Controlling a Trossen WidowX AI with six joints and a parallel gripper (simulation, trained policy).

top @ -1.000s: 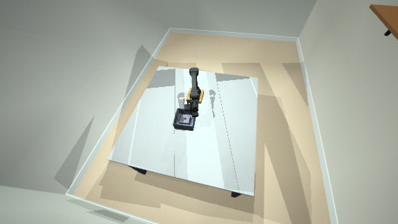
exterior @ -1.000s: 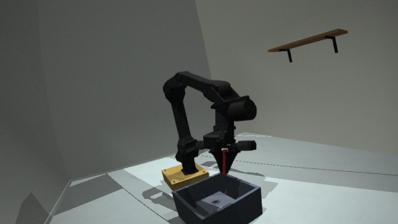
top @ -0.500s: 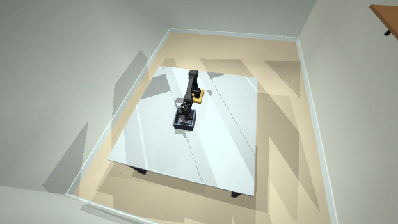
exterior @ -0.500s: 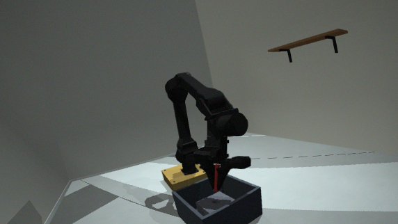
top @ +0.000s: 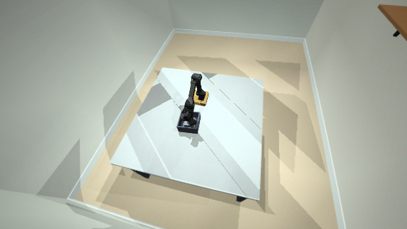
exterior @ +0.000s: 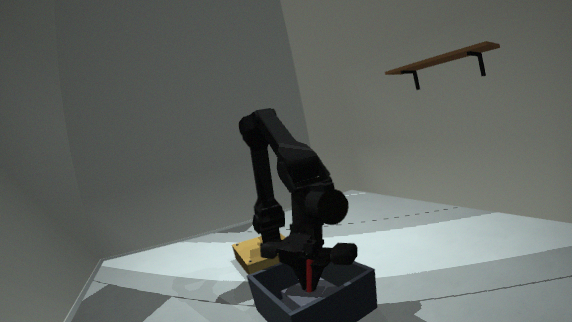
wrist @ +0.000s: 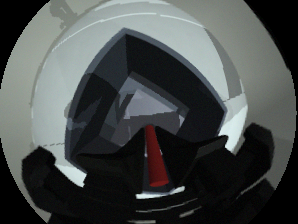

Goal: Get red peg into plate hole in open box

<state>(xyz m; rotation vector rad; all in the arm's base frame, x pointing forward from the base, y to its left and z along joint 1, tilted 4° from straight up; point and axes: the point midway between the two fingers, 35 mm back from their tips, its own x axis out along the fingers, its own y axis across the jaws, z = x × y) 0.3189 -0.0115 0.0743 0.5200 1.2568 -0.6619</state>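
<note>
A black robot arm [top: 192, 93] [exterior: 262, 172] reaches into an open dark blue-gray box [top: 187, 130] [exterior: 336, 306] [wrist: 172, 65] on a pale tabletop [top: 224, 149] [exterior: 440, 250] [wrist: 200, 47]. Its jaws are clamped on a red peg [exterior: 309, 275] [wrist: 157, 162], nearly upright inside the box, above a light plate [exterior: 300, 298] [wrist: 150, 104].

Pale table [top: 228, 149] [exterior: 440, 245] [wrist: 200, 40] between plain grey walls [top: 89, 53] [exterior: 175, 75], streaked with light and shadow.
Dark legs [top: 141, 174] just visible under the near edge in the top view; tan floor [top: 228, 46] all round, crossed by angular shadows and edged with pale skirting [top: 238, 33]; well apart from the table, a brown wooden shelf [top: 398, 18] [exterior: 445, 59] on the wall, with two black brackets [exterior: 416, 80] beneath in the exterior view, cut off by the frame in the top view.
</note>
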